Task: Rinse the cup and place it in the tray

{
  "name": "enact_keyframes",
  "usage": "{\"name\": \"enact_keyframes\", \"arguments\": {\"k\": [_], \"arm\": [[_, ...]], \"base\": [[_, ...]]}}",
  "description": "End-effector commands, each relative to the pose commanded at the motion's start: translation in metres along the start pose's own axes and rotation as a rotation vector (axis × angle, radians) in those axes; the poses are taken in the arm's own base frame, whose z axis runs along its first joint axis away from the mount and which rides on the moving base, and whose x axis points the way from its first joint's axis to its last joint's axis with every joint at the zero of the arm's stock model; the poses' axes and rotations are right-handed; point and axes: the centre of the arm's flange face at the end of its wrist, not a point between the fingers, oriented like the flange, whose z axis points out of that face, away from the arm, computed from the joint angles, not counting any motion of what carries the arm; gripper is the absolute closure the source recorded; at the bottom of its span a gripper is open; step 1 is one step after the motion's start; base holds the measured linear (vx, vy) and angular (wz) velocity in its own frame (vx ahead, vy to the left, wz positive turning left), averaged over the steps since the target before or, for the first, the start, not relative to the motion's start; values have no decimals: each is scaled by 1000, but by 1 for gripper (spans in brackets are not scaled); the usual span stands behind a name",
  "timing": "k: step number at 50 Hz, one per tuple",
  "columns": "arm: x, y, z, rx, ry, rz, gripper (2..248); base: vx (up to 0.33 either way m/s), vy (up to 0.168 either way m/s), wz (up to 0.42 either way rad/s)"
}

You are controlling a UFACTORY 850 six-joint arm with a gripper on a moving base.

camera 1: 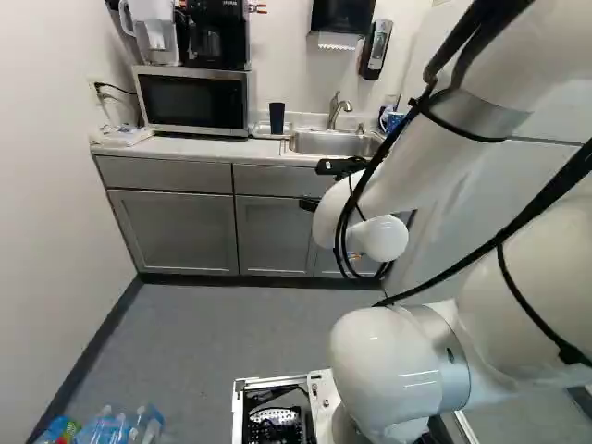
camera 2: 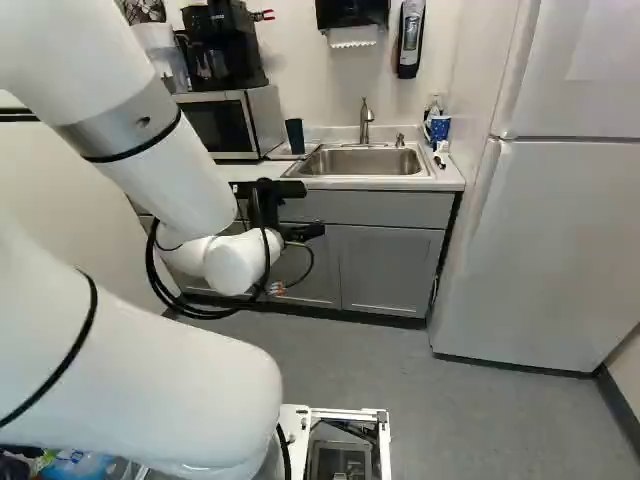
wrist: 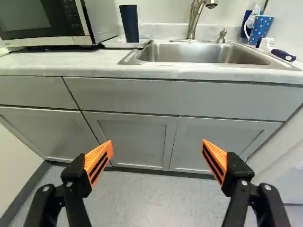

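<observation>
While the dark cup (wrist: 129,24) stands beside the sink (wrist: 203,54), the pincer (camera 2: 311,211) gapes wide

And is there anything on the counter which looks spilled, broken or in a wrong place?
Nothing stands out. The dark cup stands upright on the tray beside the sink, and the dotted mug is upright. I see no spill or break; a dark-handled item lies loose near the mug.
</observation>
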Motion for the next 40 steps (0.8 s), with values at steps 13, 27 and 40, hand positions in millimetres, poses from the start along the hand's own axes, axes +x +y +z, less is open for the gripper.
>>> {"name": "enact_keyframes", "arguments": {"k": [13, 27, 40], "arm": [[-9, -3, -6, 9, 14, -2, 3], [-14, -4, -10, 13, 21, -3, 3], [-14, -4, -10, 14, 22, -3, 3]], "base": [[0, 0, 0], [0, 0, 0], [0, 0, 0]]}}
